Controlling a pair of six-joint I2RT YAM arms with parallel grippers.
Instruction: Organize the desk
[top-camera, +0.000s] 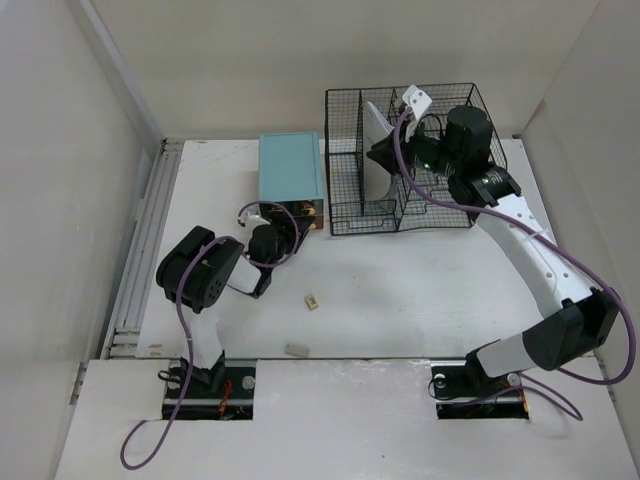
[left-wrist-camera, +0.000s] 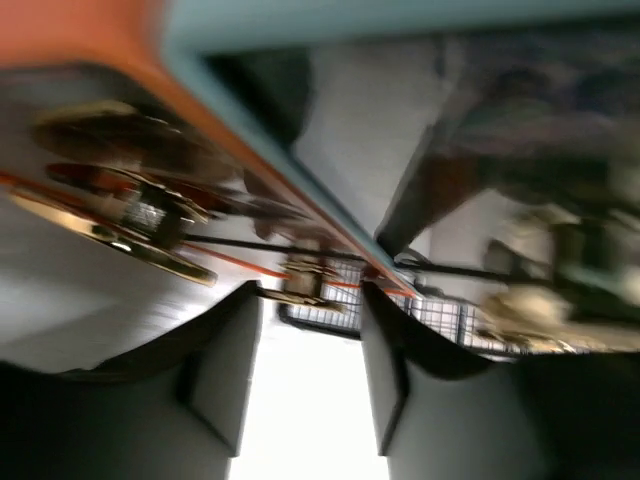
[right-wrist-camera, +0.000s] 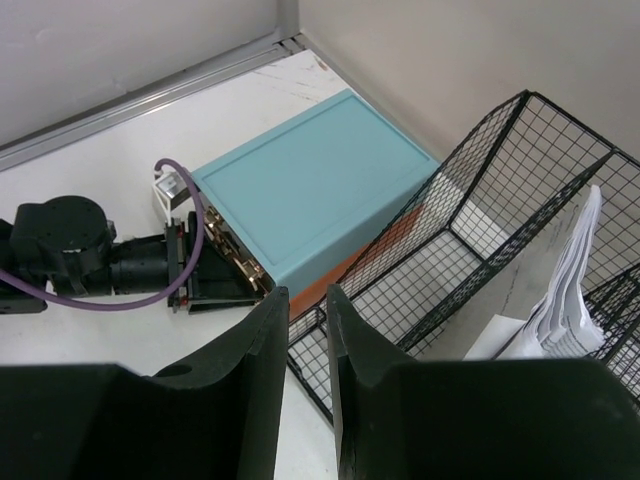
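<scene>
The white desk (top-camera: 400, 290) carries a teal drawer box (top-camera: 290, 168) with an orange drawer and gold handles, and a black wire-mesh rack (top-camera: 400, 160). My left gripper (top-camera: 292, 222) is open and empty at the front of the drawer box. The left wrist view is blurred; it shows the left gripper (left-wrist-camera: 310, 300) with its jaws partly open below the orange drawer edge (left-wrist-camera: 250, 160). My right gripper (top-camera: 383, 157) hovers over the rack's left side. In the right wrist view the right gripper (right-wrist-camera: 308, 292) is empty, jaws a narrow gap apart, above the rack's corner (right-wrist-camera: 330, 350).
White papers (top-camera: 378, 150) stand in the rack, also in the right wrist view (right-wrist-camera: 565, 290). A small tan piece (top-camera: 312, 300) and a pale block (top-camera: 297, 350) lie on the desk near the front. A metal rail (top-camera: 140, 250) runs along the left edge. Walls enclose the desk.
</scene>
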